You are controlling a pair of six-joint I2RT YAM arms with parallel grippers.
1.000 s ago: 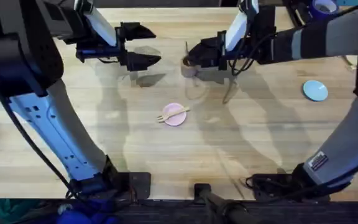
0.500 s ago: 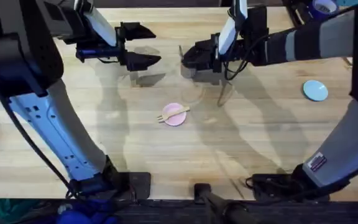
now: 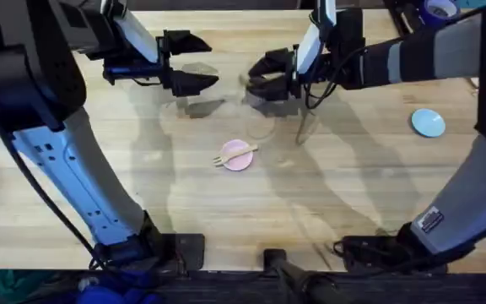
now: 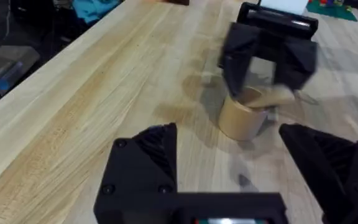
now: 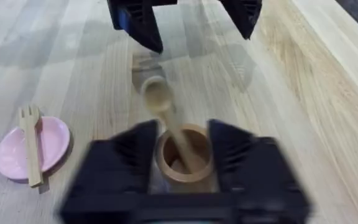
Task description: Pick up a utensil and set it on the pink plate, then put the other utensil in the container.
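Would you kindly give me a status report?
Both grippers, left and right, open. Fork on pink plate. Spoon standing in cup. Nothing in the way.

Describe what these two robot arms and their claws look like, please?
Both arms are mostly black, with pale blue-white lower links and grey sleeves. Thin black cables loop beside the right claw, and a small white label marks the right arm's base link. Each claw has two chunky black fingers; the left claw matches it.

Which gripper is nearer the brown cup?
Right. The right gripper sits directly over the brown cup, jaws either side; the left gripper hangs off to the cup's side, apart.
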